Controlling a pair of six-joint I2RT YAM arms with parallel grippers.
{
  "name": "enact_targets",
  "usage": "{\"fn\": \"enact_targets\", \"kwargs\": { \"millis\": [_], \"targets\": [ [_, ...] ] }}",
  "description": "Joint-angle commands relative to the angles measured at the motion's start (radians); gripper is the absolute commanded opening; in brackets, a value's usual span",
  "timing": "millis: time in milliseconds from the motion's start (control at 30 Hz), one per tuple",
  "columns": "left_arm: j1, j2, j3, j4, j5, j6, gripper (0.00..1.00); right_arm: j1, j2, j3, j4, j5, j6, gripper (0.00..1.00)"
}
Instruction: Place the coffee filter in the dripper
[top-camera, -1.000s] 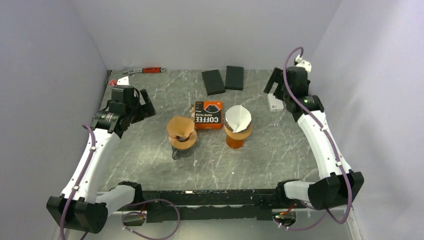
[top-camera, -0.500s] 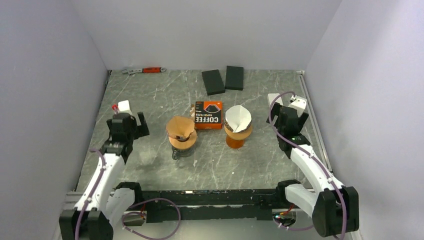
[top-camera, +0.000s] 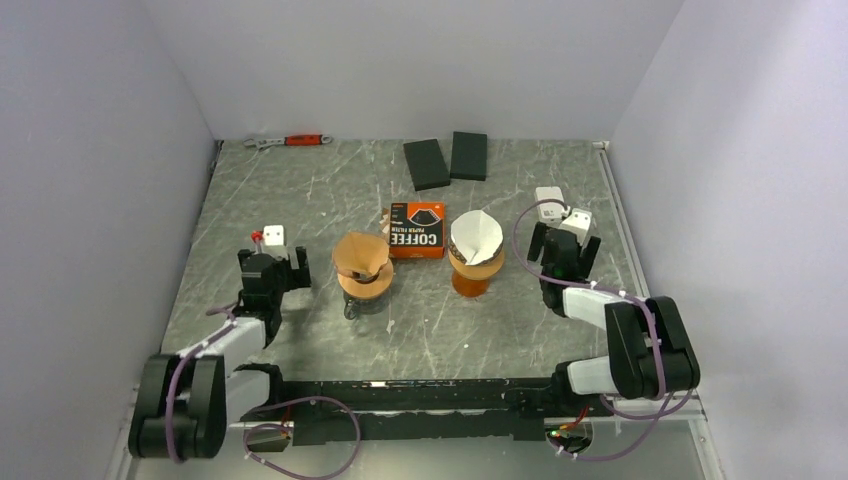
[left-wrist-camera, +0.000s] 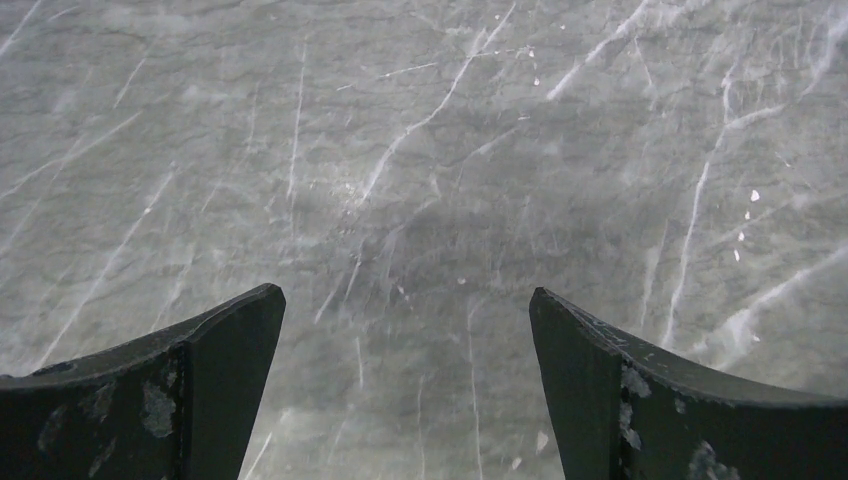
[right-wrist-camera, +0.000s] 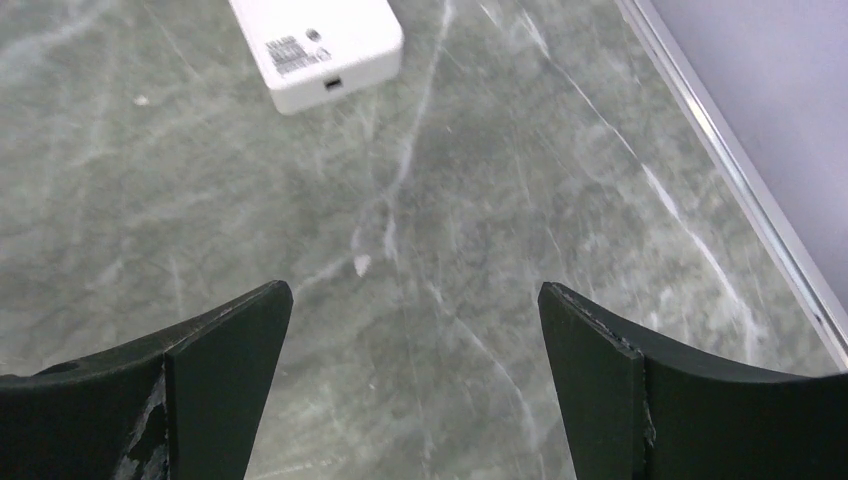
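Note:
A white paper coffee filter (top-camera: 476, 236) stands open inside an orange dripper (top-camera: 472, 274) right of the table's centre. To its left, a brown cone (top-camera: 361, 254) sits on a glass base (top-camera: 361, 294). My left gripper (top-camera: 270, 270) is low, left of the brown cone, open and empty. In the left wrist view, the left gripper (left-wrist-camera: 405, 300) has only bare marble between its fingers. My right gripper (top-camera: 563, 247) is right of the orange dripper, open and empty. The right wrist view also shows the right gripper (right-wrist-camera: 415, 295) over bare table.
An orange-and-black coffee filter box (top-camera: 417, 230) lies behind the two cones. Two black blocks (top-camera: 446, 160) and a red-handled tool (top-camera: 295, 141) lie at the back. A white box (top-camera: 549, 198) (right-wrist-camera: 315, 40) sits beyond the right gripper, near the table's right rail (right-wrist-camera: 745, 190).
Both arms have drawn back from the far sides toward the near edge and folded down low beside the cones. Both grippers stayed open.

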Motion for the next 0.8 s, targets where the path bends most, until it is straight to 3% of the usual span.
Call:
{"fn": "enact_targets", "kwargs": {
  "millis": [0, 133, 267, 333, 400, 500, 567, 767],
  "targets": [
    [0.004, 0.143, 0.044, 0.29, 0.033, 0.081, 1.0, -0.022, 0.037, 0.004, 0.288, -0.15, -0.089, 1.0],
    [0.011, 0.321, 0.106, 0.427, 0.031, 0.113, 1.0, -0.052, 0.063, -0.011, 0.362, -0.222, -0.14, 1.0],
    [0.025, 0.514, 0.154, 0.541, 0.059, 0.084, 1.0, -0.124, 0.113, -0.108, 0.584, -0.256, -0.083, 1.0],
    [0.025, 0.597, 0.161, 0.623, 0.054, 0.09, 0.99, -0.135, 0.141, -0.153, 0.702, -0.358, -0.126, 1.0],
    [0.06, 0.575, 0.203, 0.485, 0.042, 0.044, 1.0, -0.135, 0.13, -0.116, 0.604, -0.44, -0.152, 1.0],
    [0.071, 0.591, 0.191, 0.543, 0.019, 0.024, 0.99, -0.135, 0.132, -0.113, 0.603, -0.458, -0.151, 1.0],
    [0.072, 0.578, 0.214, 0.471, 0.03, 0.015, 1.0, -0.135, 0.138, -0.116, 0.617, -0.457, -0.153, 1.0],
    [0.073, 0.585, 0.205, 0.503, 0.028, 0.019, 0.99, -0.135, 0.135, -0.117, 0.614, -0.456, -0.153, 1.0]
  ]
}}
